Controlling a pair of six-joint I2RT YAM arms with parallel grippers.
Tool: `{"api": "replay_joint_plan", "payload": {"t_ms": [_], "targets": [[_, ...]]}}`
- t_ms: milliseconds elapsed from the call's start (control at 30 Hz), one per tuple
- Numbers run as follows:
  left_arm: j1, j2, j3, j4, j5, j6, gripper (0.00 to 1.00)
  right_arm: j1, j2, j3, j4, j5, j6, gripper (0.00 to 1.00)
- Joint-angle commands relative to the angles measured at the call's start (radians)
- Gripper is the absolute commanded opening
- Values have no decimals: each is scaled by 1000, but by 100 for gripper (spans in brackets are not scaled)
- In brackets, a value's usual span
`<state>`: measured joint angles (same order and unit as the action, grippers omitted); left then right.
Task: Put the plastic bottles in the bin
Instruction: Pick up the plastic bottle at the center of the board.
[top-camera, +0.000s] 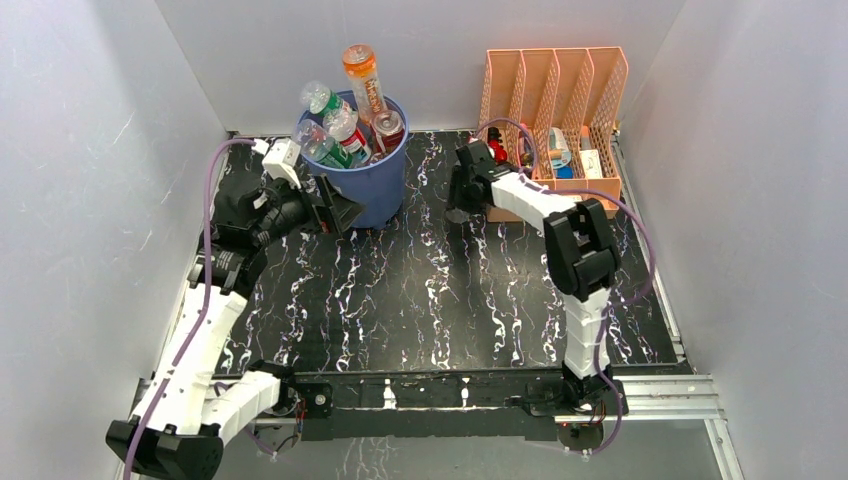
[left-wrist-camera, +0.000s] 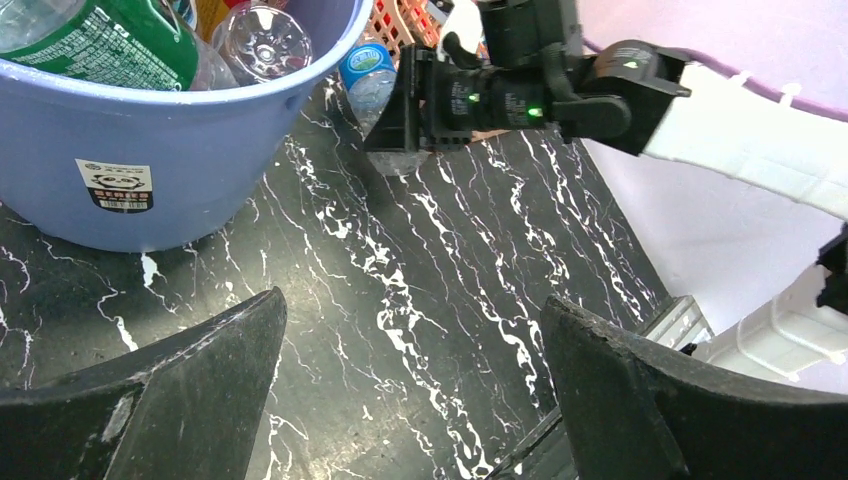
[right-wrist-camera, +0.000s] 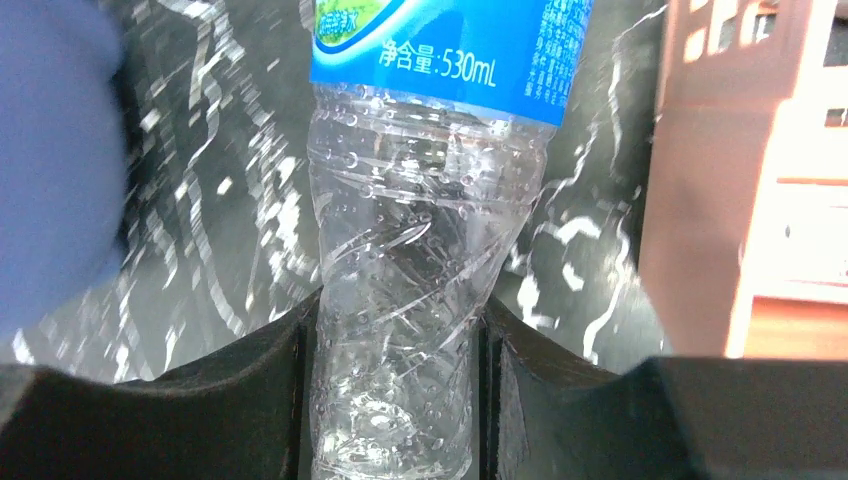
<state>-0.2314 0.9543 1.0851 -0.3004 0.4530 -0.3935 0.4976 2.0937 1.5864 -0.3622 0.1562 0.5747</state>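
Firstly, the black marble-patterned table (top-camera: 420, 290) carries everything. At its far left stands the round blue plastic bin (top-camera: 372, 180), with a white label on its wall. Several plastic bottles (top-camera: 340, 125) stand in it, clear and orange ones, and their tops rise above the rim. At the far right stands the peach slotted file organizer (top-camera: 555, 100).

Between the bin and the organizer, low at the tabletop, is one clear plastic bottle with a blue label (right-wrist-camera: 420, 230). The right gripper (right-wrist-camera: 395, 340) has closed around its clear lower part, and both fingers press against its sides.

The left gripper (left-wrist-camera: 410, 390) is just on the near side of the bin, with its jaws spread wide and nothing between them.
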Motion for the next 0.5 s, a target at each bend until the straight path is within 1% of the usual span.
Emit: {"api": "replay_joint_plan", "payload": {"t_ms": [0,167,233,367,467], "targets": [[-5,-45,-11,-11,33,-15,98,2,-219,-43,-61,-215,-129,47],[-4,-35,-29,-19,116,-31,98,4,-389,-152,-136,-519,-196,48],[-6,-36,-37,-39,141,-26,98,4,-455,-240,-136,-625,-206,49],[-7,-60,-75,-50,154,-28,98,6,-579,-409,-89,-800,-199,52],[-8,-81,-121,-12,188,-63,98,7,-674,-541,-3,-902,-133,53]]}}
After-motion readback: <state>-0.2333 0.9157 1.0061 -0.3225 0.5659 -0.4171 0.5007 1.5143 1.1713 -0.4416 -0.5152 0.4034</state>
